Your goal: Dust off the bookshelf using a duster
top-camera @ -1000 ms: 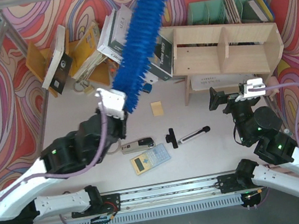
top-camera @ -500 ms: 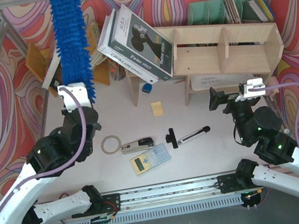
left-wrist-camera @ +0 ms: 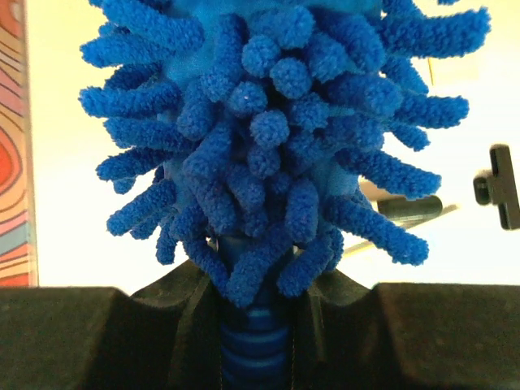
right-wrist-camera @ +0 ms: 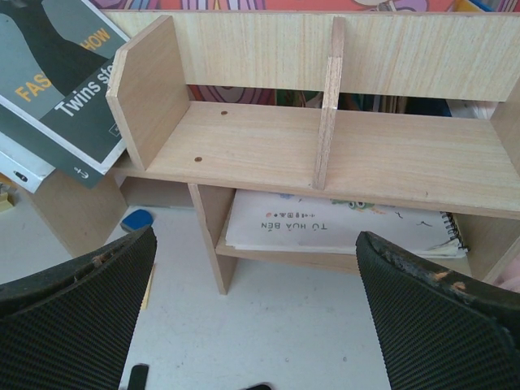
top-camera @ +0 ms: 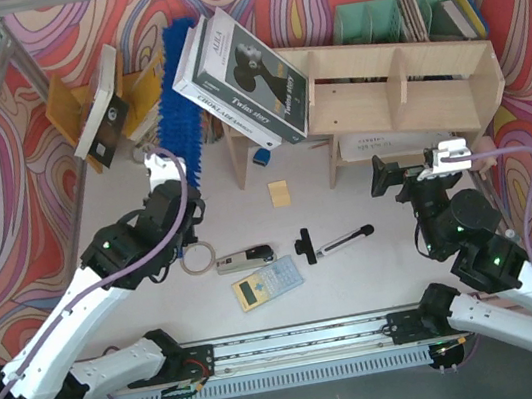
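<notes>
The duster (top-camera: 179,102) is long, bright blue and fluffy. It points toward the back wall, just left of the magazines leaning on the bookshelf's left end. My left gripper (top-camera: 165,172) is shut on its ribbed blue handle (left-wrist-camera: 253,349), and the fluffy head (left-wrist-camera: 268,138) fills the left wrist view. The bookshelf (top-camera: 400,87) is pale plywood with two tiers and stands at the back right. My right gripper (top-camera: 417,166) hovers open in front of it, facing the upper tier (right-wrist-camera: 268,138), with nothing between its fingers (right-wrist-camera: 73,301).
Black-and-white magazines (top-camera: 242,77) lean on the shelf's left end. An orange-brown book rack (top-camera: 113,97) stands back left, green file holders (top-camera: 369,21) behind the shelf. A tape ring (top-camera: 195,259), stapler (top-camera: 245,258), calculator (top-camera: 267,283), black-and-silver rod (top-camera: 339,242) and yellow note (top-camera: 279,193) lie on the table. A notebook (right-wrist-camera: 341,223) fills the lower tier.
The left arm swung the duster from a right-leaning tilt over the magazines to upright at the left, then lowered it beside the magazines. The right arm has not moved.
</notes>
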